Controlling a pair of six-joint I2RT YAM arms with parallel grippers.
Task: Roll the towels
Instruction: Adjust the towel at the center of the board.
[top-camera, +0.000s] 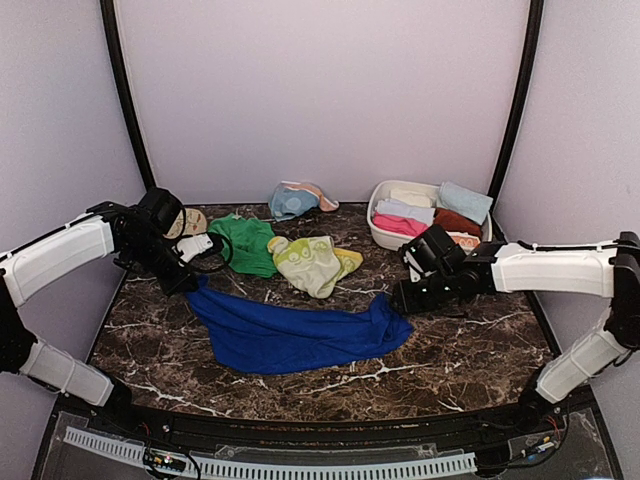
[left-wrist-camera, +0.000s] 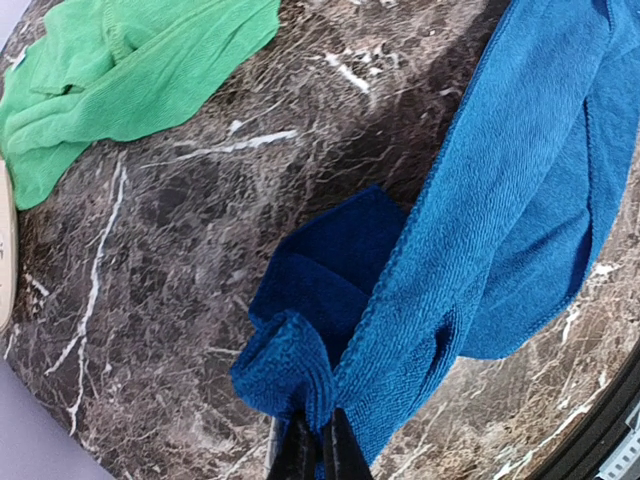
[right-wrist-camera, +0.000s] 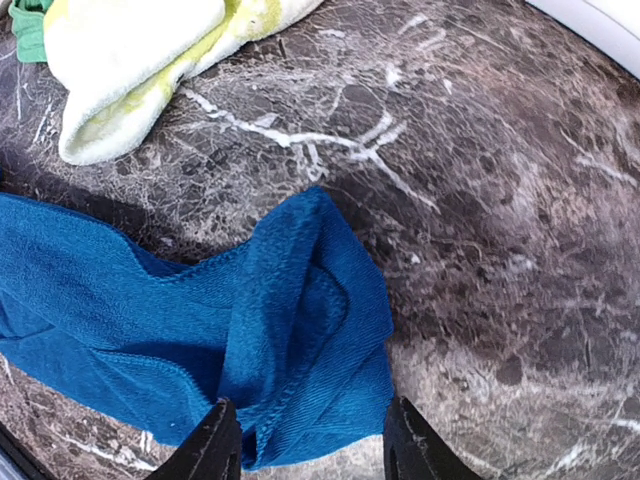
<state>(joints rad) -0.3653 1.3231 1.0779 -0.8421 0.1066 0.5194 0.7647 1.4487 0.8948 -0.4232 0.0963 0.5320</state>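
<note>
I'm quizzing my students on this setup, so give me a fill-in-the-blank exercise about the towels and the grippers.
The left gripper is ____ on a corner of the blue towel.
The right gripper stands ____ above that towel's other end.
The green towel lies nearest the ____ gripper.
Missing words: shut, open, left.

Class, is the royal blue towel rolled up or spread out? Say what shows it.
Spread out, not rolled: the blue towel lies long and rumpled across the table, one corner pinched by the left gripper.
</note>
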